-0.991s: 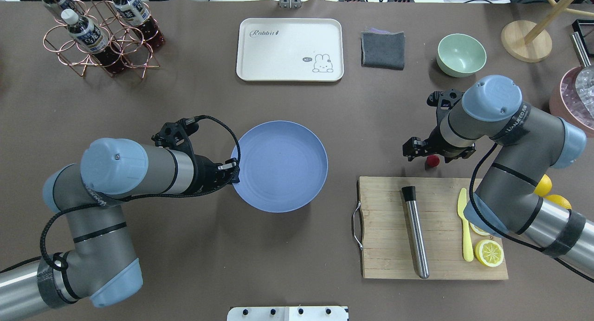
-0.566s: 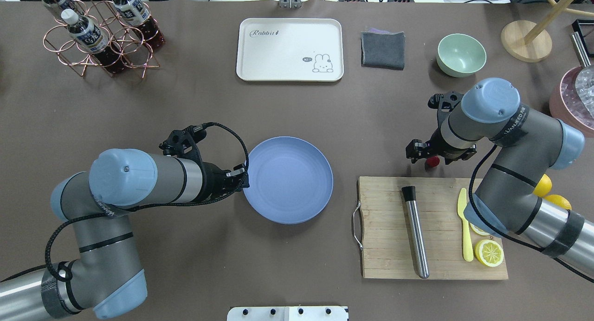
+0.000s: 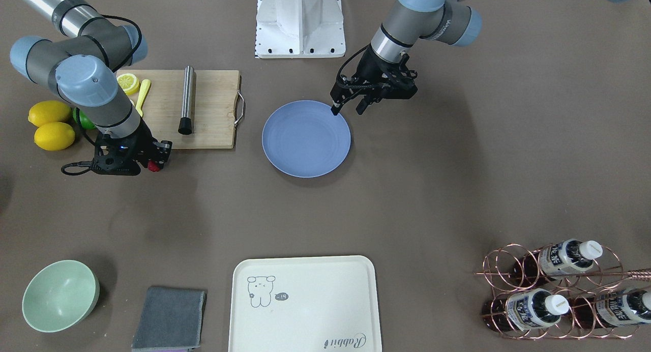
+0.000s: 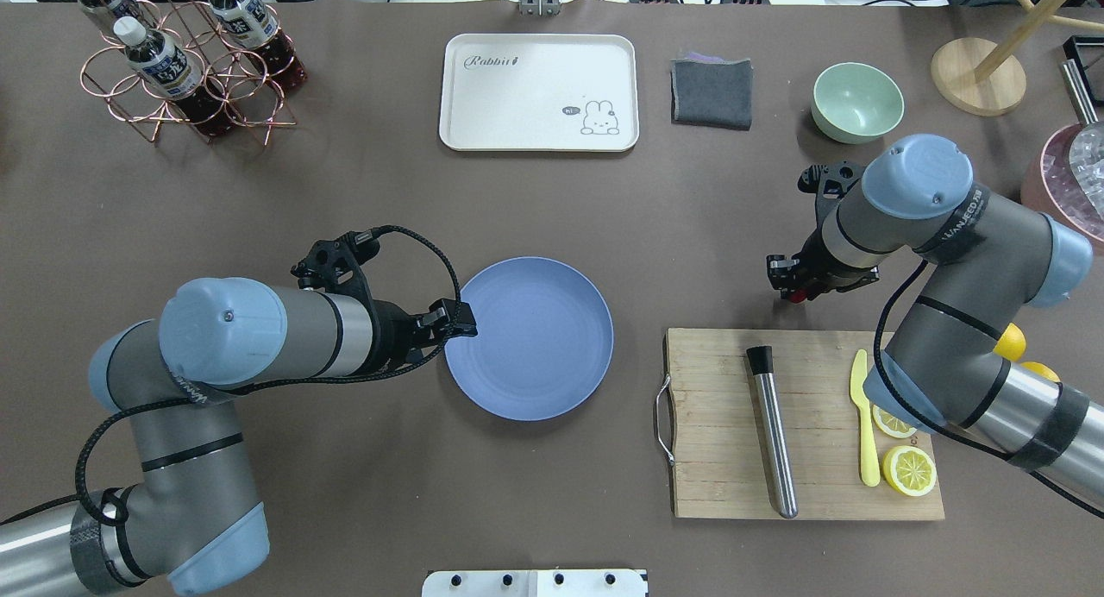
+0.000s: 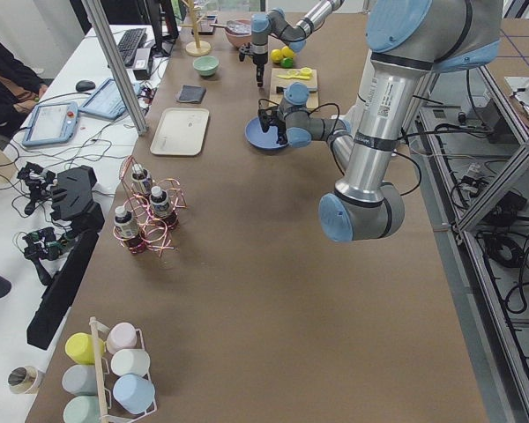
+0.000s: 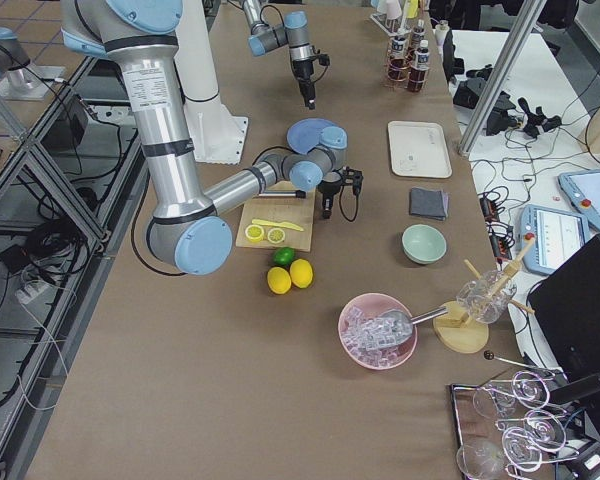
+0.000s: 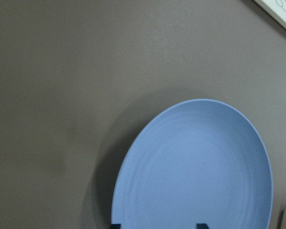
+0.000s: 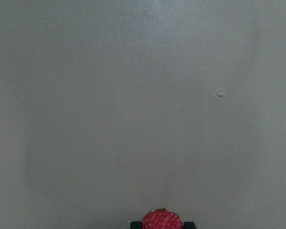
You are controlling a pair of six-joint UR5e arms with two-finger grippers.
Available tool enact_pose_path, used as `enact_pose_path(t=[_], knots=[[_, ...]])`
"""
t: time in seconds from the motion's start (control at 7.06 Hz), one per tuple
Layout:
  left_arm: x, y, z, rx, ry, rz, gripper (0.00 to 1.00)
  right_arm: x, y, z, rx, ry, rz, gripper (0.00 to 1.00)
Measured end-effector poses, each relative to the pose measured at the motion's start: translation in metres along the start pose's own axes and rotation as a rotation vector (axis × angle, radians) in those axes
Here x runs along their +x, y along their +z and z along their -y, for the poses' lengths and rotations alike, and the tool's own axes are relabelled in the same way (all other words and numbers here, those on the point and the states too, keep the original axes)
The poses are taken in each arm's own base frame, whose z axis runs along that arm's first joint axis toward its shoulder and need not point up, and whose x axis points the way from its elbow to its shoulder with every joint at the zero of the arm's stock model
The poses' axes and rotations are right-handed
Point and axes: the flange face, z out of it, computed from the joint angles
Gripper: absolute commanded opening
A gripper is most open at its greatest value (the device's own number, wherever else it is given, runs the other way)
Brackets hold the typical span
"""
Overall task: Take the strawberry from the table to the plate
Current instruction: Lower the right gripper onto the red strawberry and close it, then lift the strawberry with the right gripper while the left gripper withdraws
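Note:
The strawberry (image 8: 162, 220) is a small bumpy red berry held between the fingertips of my right gripper (image 4: 792, 288), which is shut on it just beyond the cutting board's far edge. From the front the strawberry (image 3: 152, 165) peeks out beside the black fingers. In the overhead view only a sliver of the strawberry (image 4: 799, 296) shows. The blue-lavender plate (image 4: 535, 347) lies on the brown table (image 4: 345, 191) at the centre. My left gripper (image 4: 461, 323) hangs over the plate's left rim, open, with its fingers (image 3: 335, 109) spread and holding nothing.
Right of the plate is a wooden cutting board (image 4: 724, 442) with a steel muddler (image 4: 774, 433), a yellow knife (image 4: 864, 424) and lemon halves (image 4: 909, 469). Far side: a cream tray (image 4: 539, 92), grey cloth (image 4: 711, 92), mint bowl (image 4: 856, 103) and bottle rack (image 4: 185, 62).
The plate has slid right and toward the robot with the left gripper at its rim. That gripper now overlaps the rim. The right gripper's fingers have drawn in around the strawberry.

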Motion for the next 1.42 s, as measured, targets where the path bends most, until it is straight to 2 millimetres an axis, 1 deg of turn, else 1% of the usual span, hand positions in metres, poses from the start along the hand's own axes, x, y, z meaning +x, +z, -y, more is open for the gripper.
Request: enact_pose_path(t=[0.28,0.42,0.57,0.71,0.85,0.99,1.13,1.27,1.42], knots=[[0.002,-0.007,0.006,0.010,0.003,-0.010,0.98,0.006,-0.050,0.022,-0.013,0.033,0.090,0.00],[-0.004,-0.011,0.016,0.026,0.023,-0.004,0.98,-0.004,-0.075,0.031,-0.014,0.038,0.129,0.00],[-0.018,-0.015,0.034,0.049,0.117,0.021,0.98,-0.033,-0.098,0.038,-0.013,0.033,0.146,0.00],[-0.035,-0.023,0.064,0.072,0.267,0.069,0.98,-0.069,-0.115,0.038,-0.006,0.020,0.145,0.00],[-0.050,-0.041,0.104,0.075,0.377,0.118,0.98,-0.108,-0.124,0.031,0.009,0.006,0.130,0.00],[-0.067,-0.069,0.147,0.064,0.506,0.147,0.98,-0.146,-0.128,0.016,0.018,0.004,0.120,0.00],[-0.094,-0.097,0.185,0.071,0.634,0.185,0.98,-0.181,-0.129,-0.003,0.019,0.016,0.122,0.00],[-0.120,-0.120,0.213,0.092,0.695,0.225,0.98,-0.211,-0.123,-0.026,0.025,0.022,0.122,0.00],[-0.139,-0.136,0.236,0.119,0.700,0.257,0.98,-0.236,-0.114,-0.049,0.031,0.021,0.116,0.00]])
